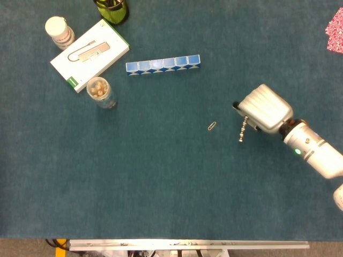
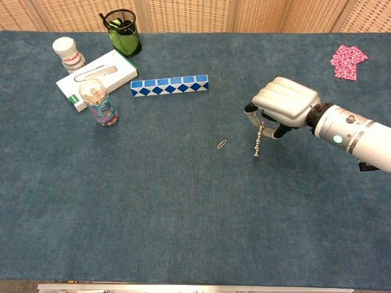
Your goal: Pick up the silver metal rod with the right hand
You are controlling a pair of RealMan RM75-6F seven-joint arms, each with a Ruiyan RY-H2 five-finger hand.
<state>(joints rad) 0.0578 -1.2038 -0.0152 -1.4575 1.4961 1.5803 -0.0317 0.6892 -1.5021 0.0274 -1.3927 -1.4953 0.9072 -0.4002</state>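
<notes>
My right hand point(image 1: 263, 108) point(image 2: 282, 108) is at the right of the blue table, its fingers curled around the top of the silver metal rod point(image 1: 243, 130) point(image 2: 258, 141). The rod is thin and knurled, and it hangs down from the hand, tilted a little, with its lower end just over the cloth. The upper end shows between the fingertips. My left hand is not in either view.
A small paper clip point(image 1: 212, 126) point(image 2: 221, 144) lies left of the rod. Further back are a blue-and-white block strip point(image 1: 163, 64), a white box point(image 1: 89, 54), a clear jar point(image 1: 101, 92), a white bottle point(image 1: 58, 31) and a green mesh cup point(image 2: 121, 30). A pink cloth point(image 2: 347, 61) lies far right.
</notes>
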